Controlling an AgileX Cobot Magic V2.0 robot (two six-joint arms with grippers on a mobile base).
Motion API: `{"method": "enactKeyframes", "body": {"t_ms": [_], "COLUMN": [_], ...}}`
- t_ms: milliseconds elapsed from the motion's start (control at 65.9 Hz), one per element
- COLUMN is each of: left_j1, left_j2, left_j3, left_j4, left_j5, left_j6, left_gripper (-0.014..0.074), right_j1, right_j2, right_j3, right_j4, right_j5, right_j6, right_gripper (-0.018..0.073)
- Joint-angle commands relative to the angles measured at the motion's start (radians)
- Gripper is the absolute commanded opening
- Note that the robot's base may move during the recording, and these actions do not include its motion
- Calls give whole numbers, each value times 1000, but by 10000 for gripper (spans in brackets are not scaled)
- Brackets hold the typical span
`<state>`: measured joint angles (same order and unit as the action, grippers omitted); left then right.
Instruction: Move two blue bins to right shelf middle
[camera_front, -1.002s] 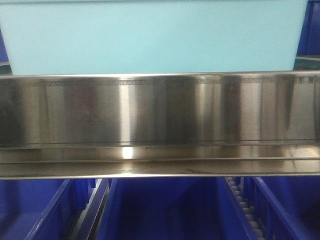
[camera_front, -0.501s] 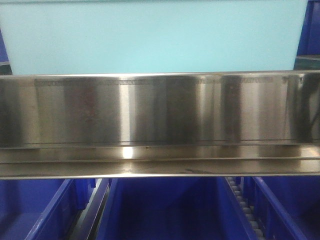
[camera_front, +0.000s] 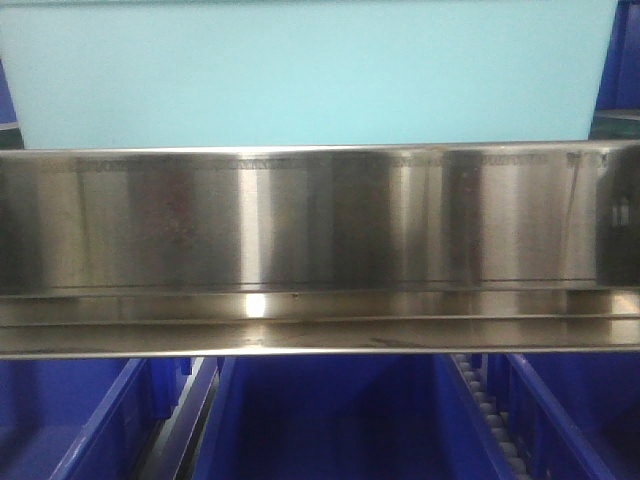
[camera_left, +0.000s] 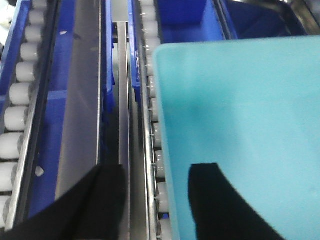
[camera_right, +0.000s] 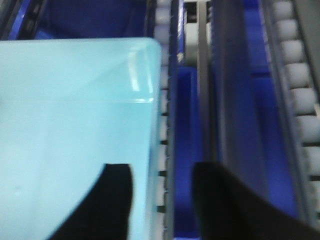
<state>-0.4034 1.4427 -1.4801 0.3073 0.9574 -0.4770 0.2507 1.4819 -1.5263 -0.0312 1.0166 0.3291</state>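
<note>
Two grippers are in view, one per wrist camera. The left gripper (camera_left: 157, 172) stands wide, its dark fingers (camera_left: 100, 200) set either side of the left wall of the pale blue bin (camera_left: 240, 110). A gap shows between the outer finger and the wall. The right gripper (camera_right: 162, 170) is likewise spread across the bin's right wall, with one finger over the interior and one outside; no clamping contact is visible.

From the front view, the pale blue bin sits directly above a brushed steel shelf rail (camera_front: 320, 220) that spans the full width. The rail surface is reflective, with vertical streaks and one bright glare spot. Dark blue bins (camera_front: 330, 420) occupy the level beneath. White conveyor rollers (camera_left: 15, 95) run in lanes alongside the bin, separated by grey metal guide rails (camera_left: 122, 100). The right wrist view is blurred.
</note>
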Motion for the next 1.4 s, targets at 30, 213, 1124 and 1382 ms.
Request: {"method": "enactKeyframes", "body": {"t_ms": [30,213,1124,1382], "left_j1": [44,91,78,48], "left_j2": [20,73,160,177], "left_j3": [-7,-9,-90,-90], "left_j4": [-35,-144,-258,-274], "left_j5": [17,65,200,200], "left_j6": [-54,32,156,156], "left_gripper": [287,286,285,283], "right_j1": [2,2,2,2], "right_j2": [32,82,134,138], "right_j3": [-9,-9,-9,-9], "right_j4": [13,13,19,31], "right_j5": [1,6,24,26], "right_j6": [0,0,-1,-1], "right_gripper": [276,276,204,36]}}
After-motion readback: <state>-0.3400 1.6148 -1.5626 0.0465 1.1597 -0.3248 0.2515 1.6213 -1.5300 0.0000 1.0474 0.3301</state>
